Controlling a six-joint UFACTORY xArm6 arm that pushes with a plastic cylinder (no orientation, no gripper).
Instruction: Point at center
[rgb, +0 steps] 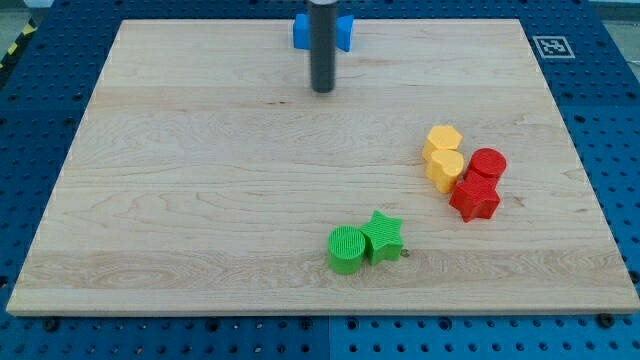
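Centre of the board (300, 170) is bare wood, and the rod's tip (322, 90) sits above it in the view, still in the top part of the board, a little right of the middle line. The rod (321, 45) stands upright and ends plainly, with no jaws to open or close, and it holds nothing. Just behind it, at the view's top edge, are two blue blocks, one (300, 30) peeping out on its left and one (345, 32) on its right; their shapes are partly hidden by the rod. The tip is near them but apart.

Well off to the view's right lie a yellow hexagon and a yellow heart touching each other, with a red cylinder (488, 163) and a red star (474, 198) pressed against them. Toward the view's bottom, a green cylinder (347, 249) and a green star (383, 237) sit side by side, touching.
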